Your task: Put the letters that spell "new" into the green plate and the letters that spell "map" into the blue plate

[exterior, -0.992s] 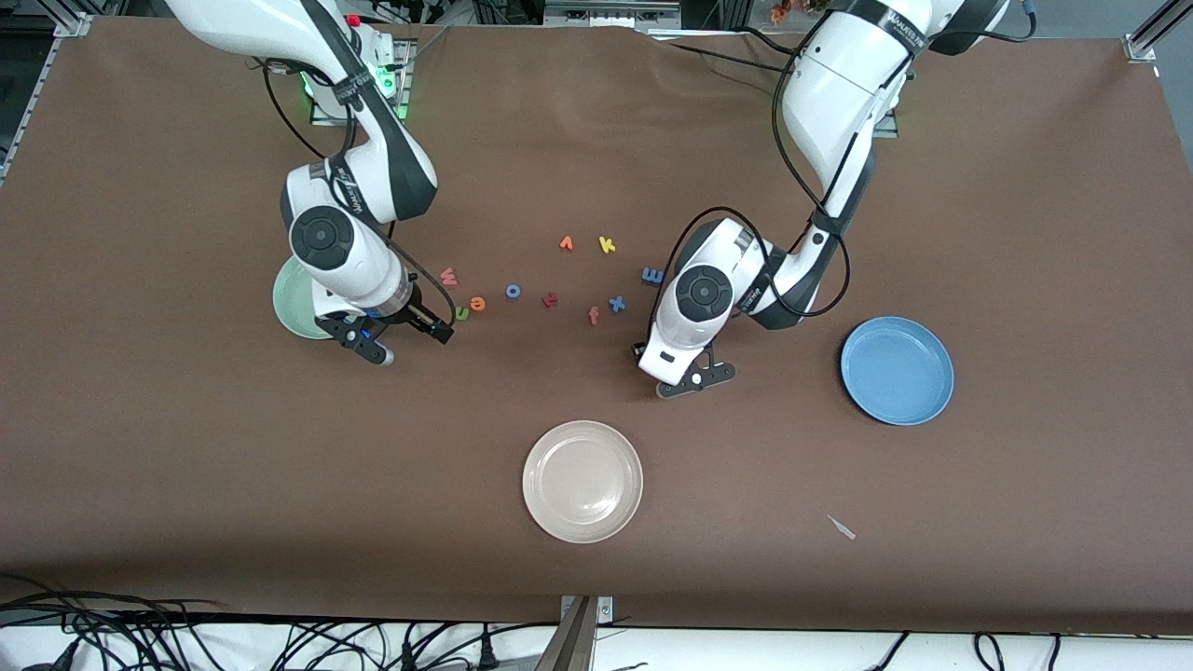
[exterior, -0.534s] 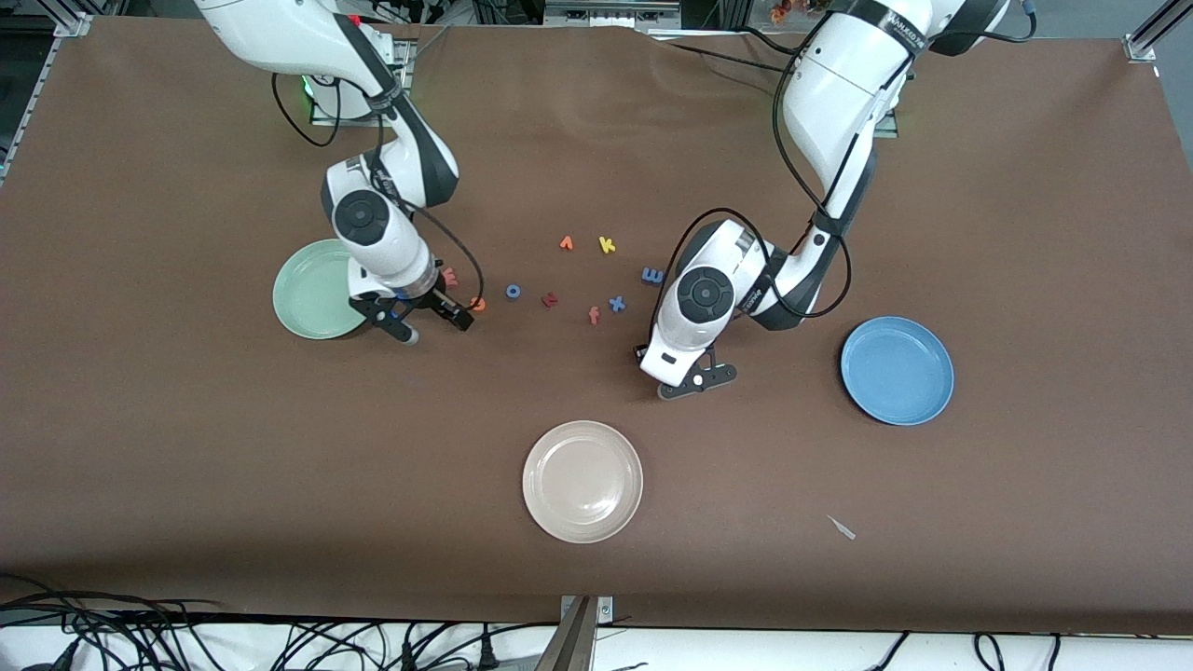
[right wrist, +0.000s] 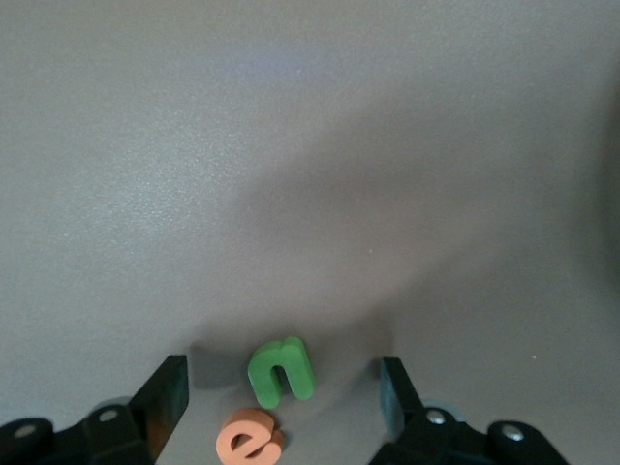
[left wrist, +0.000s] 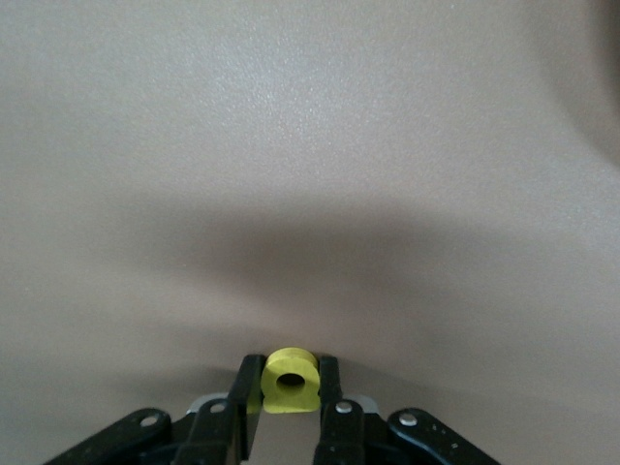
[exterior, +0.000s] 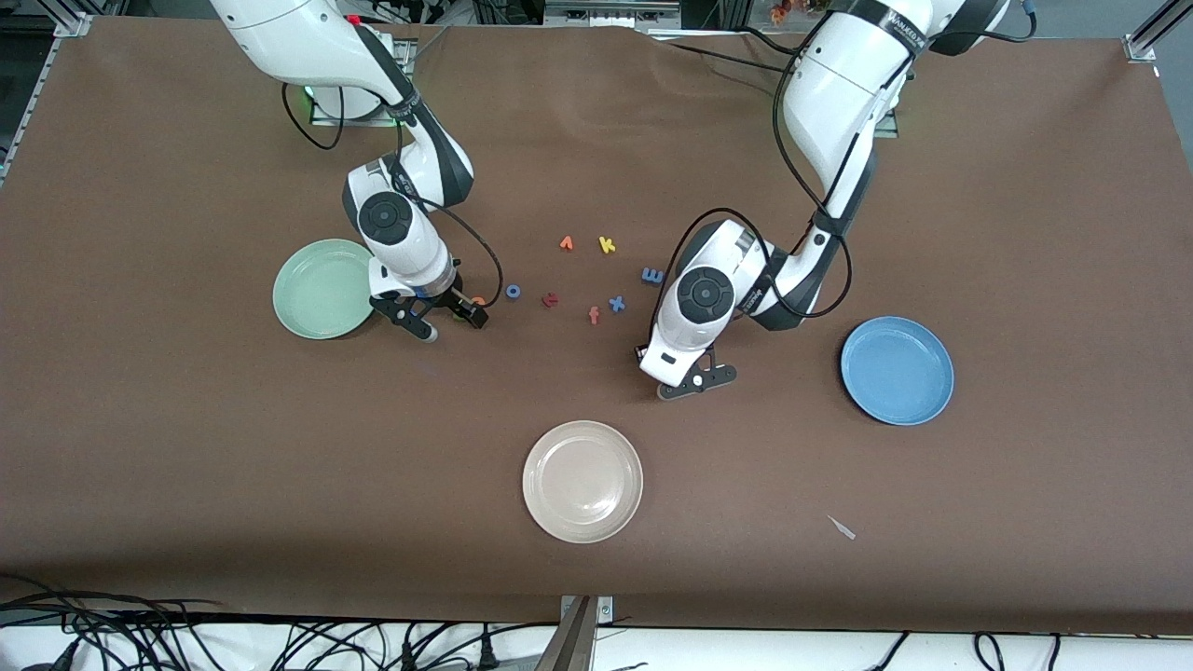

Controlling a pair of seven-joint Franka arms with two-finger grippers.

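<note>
My right gripper [right wrist: 281, 387] stands open, low over the brown cloth, its jaws either side of the green n [right wrist: 282, 370] and the orange e [right wrist: 250, 438]. In the front view it [exterior: 449, 321] is beside the pale green plate [exterior: 322, 288], with the e [exterior: 478, 301] showing at one fingertip. My left gripper [left wrist: 290, 387] is shut on the yellow a [left wrist: 290, 381], pinched upright between its fingers. That gripper [exterior: 694, 377] is down at the cloth between the loose letters and the beige plate. The blue m [exterior: 652, 275] lies beside the left arm's wrist. The blue plate [exterior: 897, 370] holds nothing.
More loose letters lie mid-table: blue o [exterior: 513, 291], a red letter [exterior: 550, 299], salmon f [exterior: 594, 315], blue x [exterior: 616, 303], orange wedge [exterior: 566, 243], yellow k [exterior: 607, 244]. A beige plate [exterior: 582, 481] sits nearer the front camera, a pale scrap [exterior: 842, 527] beside it.
My right arm has swung from over the green plate's edge toward the letters and now brackets the n and e. My left gripper has closed on the yellow a without moving away.
</note>
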